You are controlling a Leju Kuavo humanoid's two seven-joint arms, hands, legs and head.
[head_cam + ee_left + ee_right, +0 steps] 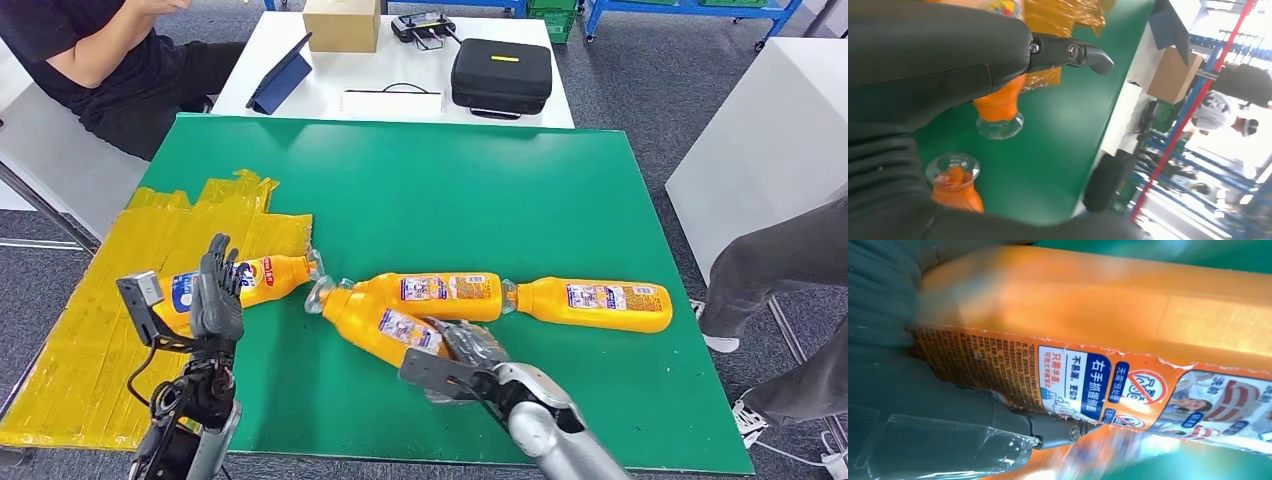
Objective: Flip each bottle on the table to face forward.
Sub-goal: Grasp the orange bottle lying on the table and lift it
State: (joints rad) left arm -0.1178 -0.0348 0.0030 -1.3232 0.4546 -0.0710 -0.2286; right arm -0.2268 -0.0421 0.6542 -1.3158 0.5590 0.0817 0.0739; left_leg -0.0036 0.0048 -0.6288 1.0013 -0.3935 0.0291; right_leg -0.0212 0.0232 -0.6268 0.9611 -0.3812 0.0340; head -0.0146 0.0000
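— Right hand (468,350) is wrapped around the near bottle (385,323). Do you see it?
— Yes! Up close, its fingers (1048,427) press on the label of that orange bottle (1098,340). Where are the other bottles?
— The other three lie flat on the green table (480,190). The near bottle is at about 6 o'clock. The middle bottle (440,296) lies just behind it, touching it. The right bottle (600,304) is at 4 o'clock. The left bottle (245,282) is at 8 o'clock, on the yellow tape (90,340).
— And the left hand (217,295)?
— It stands up over the left bottle with fingers spread, holding nothing
— What is far away?
— At 12 o'clock sits a black case (501,75), on a white table (300,95)
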